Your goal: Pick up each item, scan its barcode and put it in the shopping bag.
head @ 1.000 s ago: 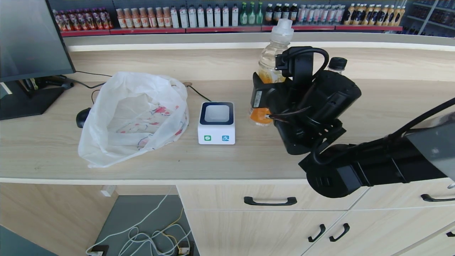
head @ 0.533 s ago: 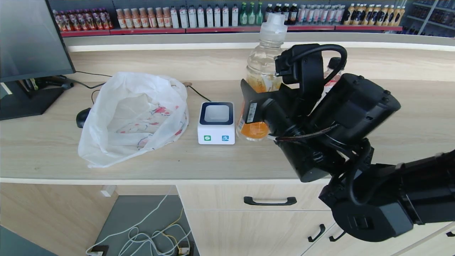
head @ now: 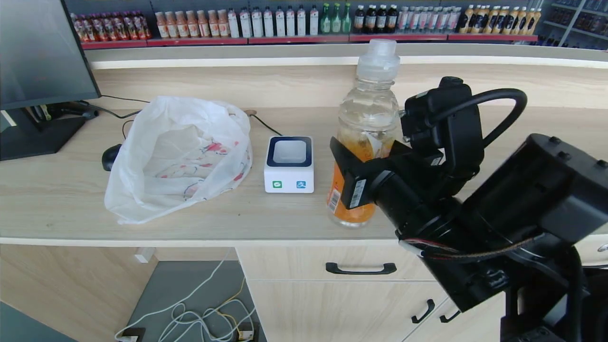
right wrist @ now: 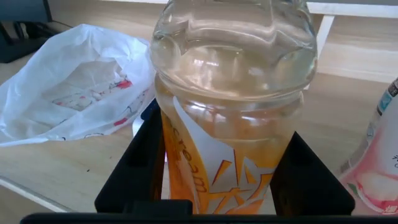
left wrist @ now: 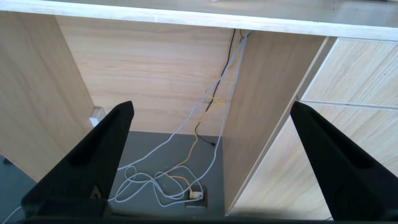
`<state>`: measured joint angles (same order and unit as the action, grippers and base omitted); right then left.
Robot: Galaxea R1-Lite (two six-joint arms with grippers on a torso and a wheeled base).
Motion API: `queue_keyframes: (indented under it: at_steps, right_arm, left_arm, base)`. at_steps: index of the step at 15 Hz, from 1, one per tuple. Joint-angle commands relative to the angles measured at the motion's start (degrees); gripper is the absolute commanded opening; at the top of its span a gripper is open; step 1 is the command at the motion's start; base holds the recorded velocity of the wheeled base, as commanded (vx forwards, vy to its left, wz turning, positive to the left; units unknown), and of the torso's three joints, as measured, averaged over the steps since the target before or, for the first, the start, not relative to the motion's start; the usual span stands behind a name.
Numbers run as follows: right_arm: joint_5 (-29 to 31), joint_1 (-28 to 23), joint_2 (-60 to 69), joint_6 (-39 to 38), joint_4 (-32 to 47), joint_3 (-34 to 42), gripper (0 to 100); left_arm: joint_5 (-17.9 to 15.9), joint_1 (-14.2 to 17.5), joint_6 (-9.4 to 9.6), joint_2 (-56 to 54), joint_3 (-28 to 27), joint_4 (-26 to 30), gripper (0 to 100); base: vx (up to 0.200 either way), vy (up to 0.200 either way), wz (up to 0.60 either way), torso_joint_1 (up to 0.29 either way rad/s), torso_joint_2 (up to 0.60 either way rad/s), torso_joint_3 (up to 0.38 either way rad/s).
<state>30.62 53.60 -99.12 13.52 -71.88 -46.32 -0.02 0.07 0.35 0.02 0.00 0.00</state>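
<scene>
Since the right gripper point(head: 365, 172) is clamped around the orange drink bottle's point(head: 368, 111) labelled middle, upright just beside the scanner point(head: 289, 164), that grip looks sensible. It's smooth plastic and part-full, so probably light but slippery. The left gripper's point(left wrist: 211, 158) fingers are spread apart.

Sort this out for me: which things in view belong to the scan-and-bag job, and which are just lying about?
Job:
orange drink bottle, gripped in the right claw
white scanner
shopping bag
pink-labelled bottle, waiting on the counter

Lying about:
monitor
mouse
floor cables
shelf bottles
</scene>
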Motion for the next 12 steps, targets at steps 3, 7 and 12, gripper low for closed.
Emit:
queue_keyframes:
  at_steps: [3, 7, 12]
  right_arm:
    - [-0.2, 0.2, 10.2, 0.0, 0.1, 11.2, 0]
    - [-0.7, 0.2, 14.0, -1.1, 0.2, 15.9, 0]
    - [-4.3, -1.5, 15.7, -4.6, 1.6, 13.3, 0]
  left_arm:
    - [0.0, 0.0, 0.00, 0.0, 0.0, 0.0, 100]
    - [0.0, 0.0, 0.00, 0.0, 0.0, 0.0, 100]
    - [0.0, 0.0, 0.00, 0.0, 0.0, 0.0, 100]
  base:
    - [0.000, 0.000, 0.00, 0.000, 0.00, 0.000]
    - [0.000, 0.000, 0.00, 0.000, 0.00, 0.000]
    - [0.000, 0.000, 0.00, 0.000, 0.00, 0.000]
